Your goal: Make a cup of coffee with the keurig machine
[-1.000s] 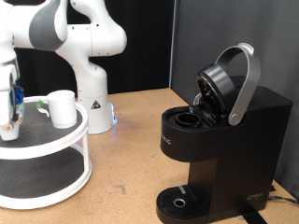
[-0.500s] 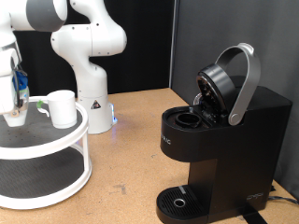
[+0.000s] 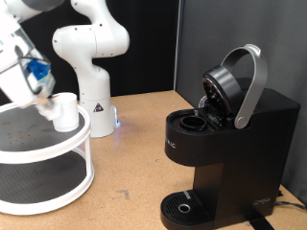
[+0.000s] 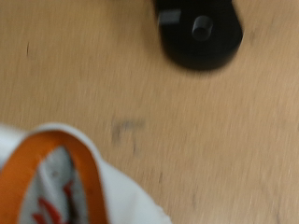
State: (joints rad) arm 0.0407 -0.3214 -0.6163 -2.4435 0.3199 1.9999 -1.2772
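Note:
The white cup (image 3: 64, 110) stands on the top tier of a white round rack (image 3: 29, 144) at the exterior view's left. The black keurig machine (image 3: 240, 144) stands at the right with its grey-handled lid (image 3: 240, 84) raised and the pod chamber (image 3: 195, 123) open. My gripper (image 3: 41, 99) is blurred, above the rack and just left of the cup. In the wrist view a blurred white and orange thing (image 4: 56, 182) fills the near corner; I cannot tell what it is or whether it is held. The machine's round drip plate (image 4: 198, 33) shows there too.
The white robot base (image 3: 94, 96) stands behind the rack. The rack has a lower tier (image 3: 43, 182). Bare brown tabletop (image 3: 134, 163) lies between the rack and the machine. A black wall (image 3: 240, 38) stands behind the machine.
My gripper has risen from the rack's left side and swung right towards the cup. The cup and the machine have not moved.

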